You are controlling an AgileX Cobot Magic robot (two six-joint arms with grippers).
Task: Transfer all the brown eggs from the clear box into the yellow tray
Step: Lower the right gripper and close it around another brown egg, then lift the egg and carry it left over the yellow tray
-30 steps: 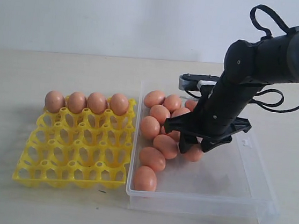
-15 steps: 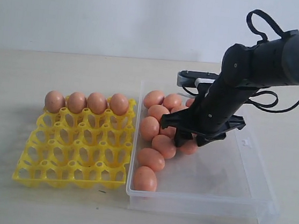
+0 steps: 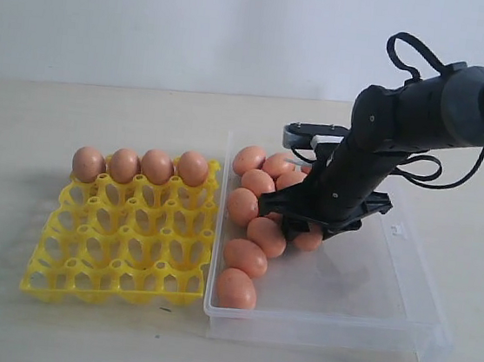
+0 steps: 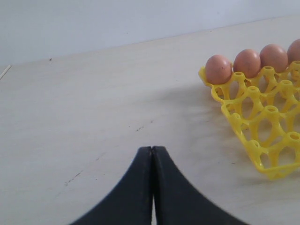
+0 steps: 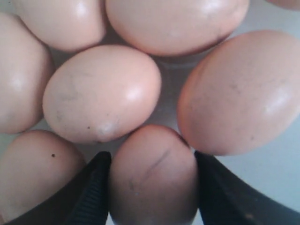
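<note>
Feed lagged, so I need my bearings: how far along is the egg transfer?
Done: four brown eggs fill the back row of the yellow tray. In hand: the right end effector is closed around one egg, low in the clear box. Left: that egg and at least eight more eggs visible in the box; every other tray cup is empty. The left end effector is shut over the table.

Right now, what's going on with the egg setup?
The right gripper is down in the clear box, closed against both sides of one brown egg in the cluster. Four eggs sit in the yellow tray, in its far row; the rest lie in the box. The left gripper is shut and empty over the table beside the tray.
</note>
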